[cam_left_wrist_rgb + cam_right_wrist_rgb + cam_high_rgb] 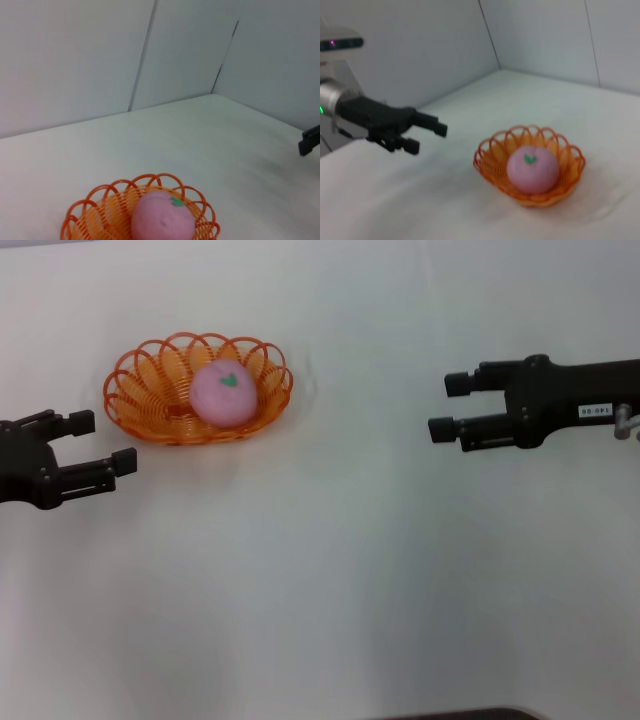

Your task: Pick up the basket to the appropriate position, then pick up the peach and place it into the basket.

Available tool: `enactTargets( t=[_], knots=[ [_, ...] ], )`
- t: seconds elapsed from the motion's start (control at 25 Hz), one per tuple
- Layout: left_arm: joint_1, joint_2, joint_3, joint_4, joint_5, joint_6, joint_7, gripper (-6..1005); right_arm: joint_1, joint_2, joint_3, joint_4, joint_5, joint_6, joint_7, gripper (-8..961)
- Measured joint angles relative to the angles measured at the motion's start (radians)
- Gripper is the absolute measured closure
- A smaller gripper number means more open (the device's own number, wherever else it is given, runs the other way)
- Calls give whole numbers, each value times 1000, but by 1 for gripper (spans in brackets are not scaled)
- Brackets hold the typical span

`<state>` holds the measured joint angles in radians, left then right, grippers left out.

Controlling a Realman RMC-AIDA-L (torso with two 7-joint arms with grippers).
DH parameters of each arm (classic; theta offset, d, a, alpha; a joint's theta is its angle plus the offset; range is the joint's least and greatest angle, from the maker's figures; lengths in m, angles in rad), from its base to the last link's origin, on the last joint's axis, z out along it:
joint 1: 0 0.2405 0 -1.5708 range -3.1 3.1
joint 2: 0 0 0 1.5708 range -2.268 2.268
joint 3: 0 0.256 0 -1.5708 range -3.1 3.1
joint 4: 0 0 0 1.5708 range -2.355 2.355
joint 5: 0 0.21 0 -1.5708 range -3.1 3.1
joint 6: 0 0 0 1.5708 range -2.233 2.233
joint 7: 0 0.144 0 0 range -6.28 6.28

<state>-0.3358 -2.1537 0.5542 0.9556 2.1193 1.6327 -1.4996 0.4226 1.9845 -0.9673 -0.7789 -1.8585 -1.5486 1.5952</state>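
Note:
The orange wire basket point(140, 400) stands on the white table at the far left, and the pale-pink peach point(224, 393) with its green leaf mark lies inside it. Both also show in the left wrist view, basket point(95, 210) and peach point(162, 219), and in the right wrist view, basket point(492, 160) and peach point(532, 169). My left gripper point(104, 443) is open and empty, just left of and nearer than the basket; it also shows in the right wrist view point(429, 137). My right gripper point(449, 407) is open and empty at the right, well away from the basket.
The white table point(330, 580) is bounded by pale grey wall panels point(100, 55) behind it. A tip of my right gripper's finger point(310, 141) shows at the edge of the left wrist view.

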Motion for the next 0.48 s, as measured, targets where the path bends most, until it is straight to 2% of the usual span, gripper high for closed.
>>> enactTargets(
  t=[0.16, 0.48],
  knots=[
    [0, -1, 0, 0, 0, 7, 0, 156, 20, 11, 19, 1, -54, 4, 5, 137],
    [0, -4, 3, -4, -1, 8, -1, 156, 52, 11, 33, 16, -77, 7, 7, 137]
  ],
)
